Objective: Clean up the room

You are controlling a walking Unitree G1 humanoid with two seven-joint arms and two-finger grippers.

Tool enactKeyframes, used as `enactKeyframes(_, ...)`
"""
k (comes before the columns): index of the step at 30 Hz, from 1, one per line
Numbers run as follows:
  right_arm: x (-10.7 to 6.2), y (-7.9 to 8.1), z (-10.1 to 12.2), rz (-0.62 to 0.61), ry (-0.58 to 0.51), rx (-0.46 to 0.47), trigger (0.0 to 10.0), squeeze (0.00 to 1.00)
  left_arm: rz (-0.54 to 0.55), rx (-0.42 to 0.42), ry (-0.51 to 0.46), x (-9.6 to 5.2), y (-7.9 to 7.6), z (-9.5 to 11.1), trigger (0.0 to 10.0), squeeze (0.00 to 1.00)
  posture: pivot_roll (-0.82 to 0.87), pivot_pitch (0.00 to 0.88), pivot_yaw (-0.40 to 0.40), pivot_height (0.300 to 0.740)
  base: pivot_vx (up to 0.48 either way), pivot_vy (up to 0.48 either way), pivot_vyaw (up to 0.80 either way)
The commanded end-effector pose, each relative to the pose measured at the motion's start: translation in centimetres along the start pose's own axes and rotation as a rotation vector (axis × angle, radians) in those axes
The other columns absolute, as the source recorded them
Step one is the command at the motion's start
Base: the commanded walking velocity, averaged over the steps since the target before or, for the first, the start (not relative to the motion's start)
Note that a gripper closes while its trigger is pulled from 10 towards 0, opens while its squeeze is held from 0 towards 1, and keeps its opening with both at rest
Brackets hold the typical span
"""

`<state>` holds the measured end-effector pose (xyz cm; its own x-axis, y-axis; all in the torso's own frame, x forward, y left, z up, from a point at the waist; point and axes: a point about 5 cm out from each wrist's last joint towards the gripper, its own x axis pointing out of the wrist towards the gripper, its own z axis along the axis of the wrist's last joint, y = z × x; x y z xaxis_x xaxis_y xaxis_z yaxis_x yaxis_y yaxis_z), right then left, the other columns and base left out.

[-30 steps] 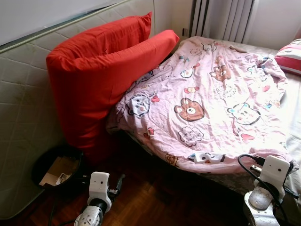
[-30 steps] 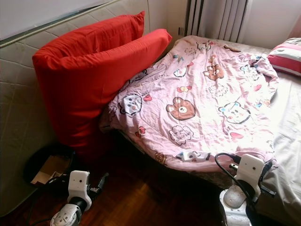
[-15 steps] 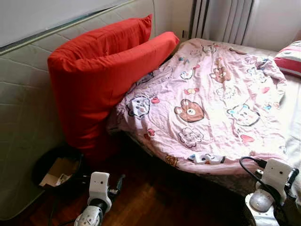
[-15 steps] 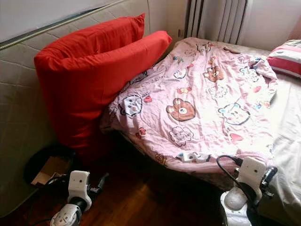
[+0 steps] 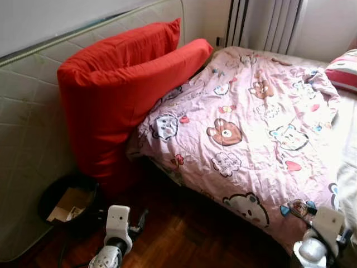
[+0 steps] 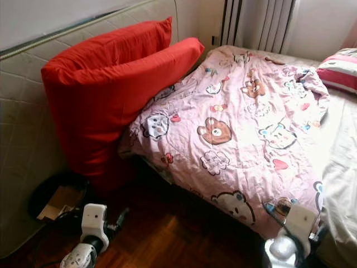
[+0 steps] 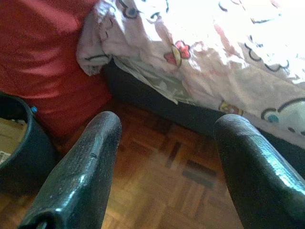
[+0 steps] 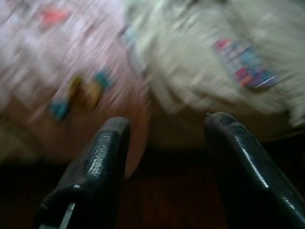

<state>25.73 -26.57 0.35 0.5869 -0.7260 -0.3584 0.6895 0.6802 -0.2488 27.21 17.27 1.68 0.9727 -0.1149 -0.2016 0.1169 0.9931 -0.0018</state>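
A pink cartoon-print blanket (image 5: 245, 128) covers the bed, and its near corner hangs down over the bed's edge toward the floor. One big red cushion (image 5: 111, 95), folded over on itself, leans against an upright quilted mattress (image 5: 28, 123) at the left. My left gripper (image 7: 169, 121) is open and empty, low over the parquet floor (image 5: 184, 240) beside the bed. My right gripper (image 8: 167, 120) is open with nothing between its fingers, close to the blanket's hanging corner; that view is blurred. The right wrist (image 5: 324, 226) sits at the bottom right.
A black bin (image 5: 67, 201) with cardboard inside stands on the floor under the red cushion, just ahead of my left arm. A red-and-white striped pillow (image 5: 343, 70) lies at the bed's far right. Curtains (image 5: 268, 22) hang behind the bed.
The blanket's folded near edge has come down over the bed's corner, showing more bear prints. My right wrist has dropped lower and to the right. The left arm has stayed put.
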Motion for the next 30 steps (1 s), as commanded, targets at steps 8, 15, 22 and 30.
enactKeyframes(8, -3.5, 2.9, -6.3, 0.456, 0.17, -0.225, 10.0, 0.0, 0.038, -0.002, 0.244, -1.7, 1.3, -4.4, 10.0, 0.0, 0.04, 0.108, 0.061, 0.74, 0.0, 0.0, 0.0)
enactKeyframes(15, -6.4, 1.8, -11.4, 0.576, 0.349, -0.321, 10.0, 0.0, 0.136, -0.055, 0.49, -4.8, 2.2, -8.7, 10.0, 0.0, 0.07, 0.062, 0.046, 0.74, 0.0, 0.0, 0.0)
enactKeyframes(22, -7.3, 2.5, -11.9, 0.66, 0.329, -0.389, 10.0, 0.0, 0.159, -0.064, 0.613, -6.8, 2.1, -10.8, 10.0, 0.0, 0.05, 0.046, 0.041, 0.74, 0.0, 0.0, 0.0)
enactKeyframes(30, -7.1, 3.0, -11.3, 0.723, 0.283, -0.437, 10.0, 0.0, 0.16, -0.078, 0.648, -7.5, 2.2, -11.4, 10.0, 0.0, 0.05, 0.032, 0.031, 0.74, 0.0, 0.0, 0.37)
